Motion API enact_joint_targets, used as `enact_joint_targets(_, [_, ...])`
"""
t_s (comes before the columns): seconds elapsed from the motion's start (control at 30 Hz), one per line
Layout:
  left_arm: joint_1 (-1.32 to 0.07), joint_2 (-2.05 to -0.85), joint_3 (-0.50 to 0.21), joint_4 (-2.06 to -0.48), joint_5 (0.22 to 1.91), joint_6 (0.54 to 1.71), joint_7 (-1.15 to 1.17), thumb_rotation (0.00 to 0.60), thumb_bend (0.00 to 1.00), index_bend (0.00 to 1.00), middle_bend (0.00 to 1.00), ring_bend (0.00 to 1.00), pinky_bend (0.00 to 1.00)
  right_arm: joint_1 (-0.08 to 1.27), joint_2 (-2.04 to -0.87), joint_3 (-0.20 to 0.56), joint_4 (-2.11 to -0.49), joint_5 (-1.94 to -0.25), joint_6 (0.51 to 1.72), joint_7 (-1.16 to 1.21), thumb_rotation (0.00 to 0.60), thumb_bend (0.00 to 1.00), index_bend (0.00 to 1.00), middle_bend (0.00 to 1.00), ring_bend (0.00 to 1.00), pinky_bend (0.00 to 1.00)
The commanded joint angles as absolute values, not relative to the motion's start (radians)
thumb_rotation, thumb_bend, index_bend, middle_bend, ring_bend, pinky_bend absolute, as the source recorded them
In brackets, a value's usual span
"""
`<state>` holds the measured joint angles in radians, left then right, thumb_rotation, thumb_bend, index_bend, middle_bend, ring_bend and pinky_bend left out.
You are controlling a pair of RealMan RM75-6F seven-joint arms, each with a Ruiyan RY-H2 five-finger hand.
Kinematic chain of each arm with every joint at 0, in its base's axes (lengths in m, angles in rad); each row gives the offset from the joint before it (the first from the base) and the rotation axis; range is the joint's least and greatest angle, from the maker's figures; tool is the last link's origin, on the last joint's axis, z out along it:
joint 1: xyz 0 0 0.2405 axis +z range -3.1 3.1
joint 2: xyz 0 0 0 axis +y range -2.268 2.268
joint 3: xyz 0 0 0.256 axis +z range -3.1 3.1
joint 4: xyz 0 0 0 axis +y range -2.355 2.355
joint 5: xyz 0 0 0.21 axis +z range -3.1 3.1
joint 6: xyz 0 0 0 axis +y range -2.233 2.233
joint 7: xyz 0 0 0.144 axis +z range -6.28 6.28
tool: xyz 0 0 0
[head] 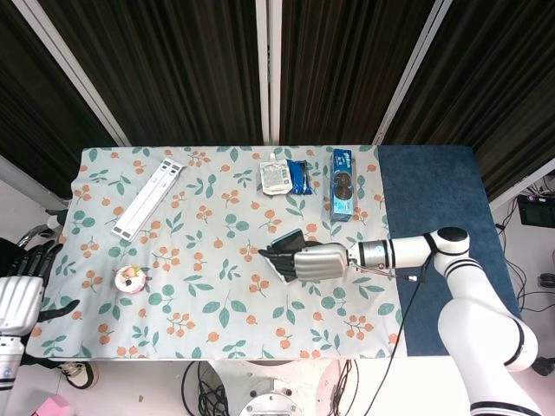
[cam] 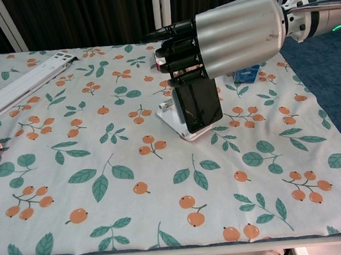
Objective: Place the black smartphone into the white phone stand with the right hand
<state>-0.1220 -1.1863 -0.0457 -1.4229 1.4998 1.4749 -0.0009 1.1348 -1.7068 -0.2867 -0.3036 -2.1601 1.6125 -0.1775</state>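
Note:
The black smartphone stands nearly upright near the table's middle, its lower edge in the white phone stand. My right hand reaches in from the right and grips the phone's top edge, its dark fingers wrapped over it. From above, my right hand covers most of the smartphone and the phone stand. My left hand hangs off the table's left edge, fingers apart, holding nothing.
A long white bar lies at the back left. A snack packet and a blue box sit at the back. A small pink-topped cup is at front left. A blue mat covers the right end.

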Motion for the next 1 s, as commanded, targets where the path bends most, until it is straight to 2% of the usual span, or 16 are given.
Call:
enact_joint_targets(0.03, [-0.120,-1.186,-0.046,-1.423,1.500,1.477,-0.001,0.500,0.00,0.10,0.07,0.09,0.21,1.135,-1.711,-0.291,-0.300,-2.156,1.614,-0.177,0.600,0.30,0.54,0.21,0.16,0.00])
enact_joint_targets(1.0, [-0.117,-1.183,-0.046,-1.418,1.496,1.478,0.006,0.502,0.00,0.10,0.07,0.09,0.21,1.130,-1.747,-0.324,-0.258,-2.110,1.619,-0.150,0.600,0.33,0.52,0.15,0.08,0.00])
